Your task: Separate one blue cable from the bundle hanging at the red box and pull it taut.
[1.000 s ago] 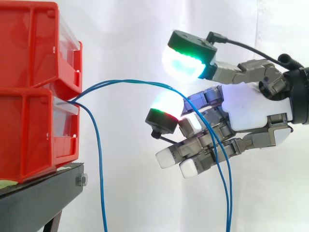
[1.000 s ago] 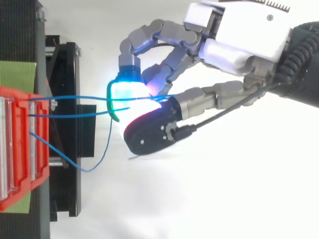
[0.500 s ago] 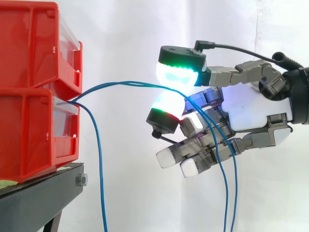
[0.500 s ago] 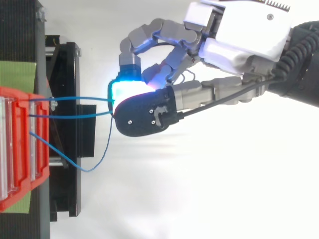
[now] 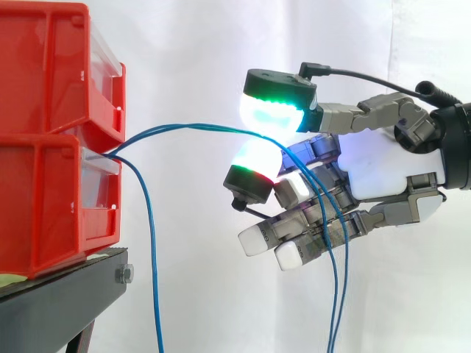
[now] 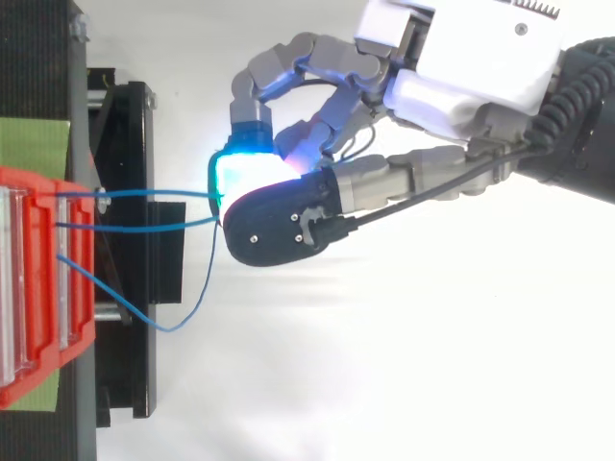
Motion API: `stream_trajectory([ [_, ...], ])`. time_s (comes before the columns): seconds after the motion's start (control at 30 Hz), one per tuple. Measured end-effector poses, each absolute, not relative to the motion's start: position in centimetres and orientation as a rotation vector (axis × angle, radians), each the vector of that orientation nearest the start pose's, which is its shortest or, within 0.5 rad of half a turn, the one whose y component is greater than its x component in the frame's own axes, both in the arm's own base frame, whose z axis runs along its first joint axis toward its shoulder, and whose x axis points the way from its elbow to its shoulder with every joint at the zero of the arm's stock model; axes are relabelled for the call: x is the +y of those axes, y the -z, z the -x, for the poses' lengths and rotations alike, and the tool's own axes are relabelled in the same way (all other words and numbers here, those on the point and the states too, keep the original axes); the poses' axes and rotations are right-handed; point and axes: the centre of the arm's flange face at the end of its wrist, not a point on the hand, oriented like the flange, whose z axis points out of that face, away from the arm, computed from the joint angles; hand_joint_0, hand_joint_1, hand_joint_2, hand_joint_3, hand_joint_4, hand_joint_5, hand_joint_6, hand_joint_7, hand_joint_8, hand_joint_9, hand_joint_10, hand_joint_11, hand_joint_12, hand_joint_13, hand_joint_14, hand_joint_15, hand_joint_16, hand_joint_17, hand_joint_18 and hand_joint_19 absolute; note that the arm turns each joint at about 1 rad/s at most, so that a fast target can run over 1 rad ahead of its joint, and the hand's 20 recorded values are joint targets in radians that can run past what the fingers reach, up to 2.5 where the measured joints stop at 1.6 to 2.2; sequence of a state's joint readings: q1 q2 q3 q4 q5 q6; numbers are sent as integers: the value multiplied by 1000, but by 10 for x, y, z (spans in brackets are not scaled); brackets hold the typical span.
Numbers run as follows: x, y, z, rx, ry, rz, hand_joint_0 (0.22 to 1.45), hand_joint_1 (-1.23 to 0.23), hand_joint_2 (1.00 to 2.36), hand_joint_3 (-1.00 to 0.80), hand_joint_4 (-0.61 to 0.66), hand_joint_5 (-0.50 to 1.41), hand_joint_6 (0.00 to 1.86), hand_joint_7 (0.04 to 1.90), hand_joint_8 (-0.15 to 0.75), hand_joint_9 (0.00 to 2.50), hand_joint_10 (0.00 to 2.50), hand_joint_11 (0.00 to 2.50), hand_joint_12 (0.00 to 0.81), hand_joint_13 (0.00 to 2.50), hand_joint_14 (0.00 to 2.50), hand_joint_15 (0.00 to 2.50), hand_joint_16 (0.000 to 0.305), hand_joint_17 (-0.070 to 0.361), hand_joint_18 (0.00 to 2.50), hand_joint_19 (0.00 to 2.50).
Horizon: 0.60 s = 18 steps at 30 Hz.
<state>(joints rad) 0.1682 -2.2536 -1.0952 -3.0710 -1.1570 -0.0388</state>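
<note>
Blue cables (image 5: 184,126) now in closed hand (image 5: 383,173)

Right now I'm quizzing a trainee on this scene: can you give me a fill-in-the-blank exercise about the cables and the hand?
1. The cables come out of the stacked ___ bins.
2. ___ blue cables run between the hand's glowing pads.
3. Counting the loose cable hanging beside the stand, ___ cables leave the bins.
Missing: red; two; three.
</note>
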Motion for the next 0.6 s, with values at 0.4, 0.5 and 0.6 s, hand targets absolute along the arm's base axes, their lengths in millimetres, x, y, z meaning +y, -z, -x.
stream_trajectory([
  [0.4, -47, -300, -748, 1159, -906, -1350, 699, -873, 1000, -500, 37, -141, 937, 1175, 345, 1116, 19, 725, 331, 756, 12, 337, 40, 90, 723, 424],
  [0.5, -47, -301, -748, 1159, -906, -1350, 654, -918, 1000, -500, 96, -139, 930, 1139, 341, 1110, 20, 714, 331, 746, 12, 341, 40, 90, 708, 423],
  [0.6, -47, -301, -748, 1158, -906, -1350, 525, -1005, 1000, -500, 126, -141, 927, 1140, 341, 1066, 18, 704, 345, 716, 11, 333, 43, 97, 696, 410],
])
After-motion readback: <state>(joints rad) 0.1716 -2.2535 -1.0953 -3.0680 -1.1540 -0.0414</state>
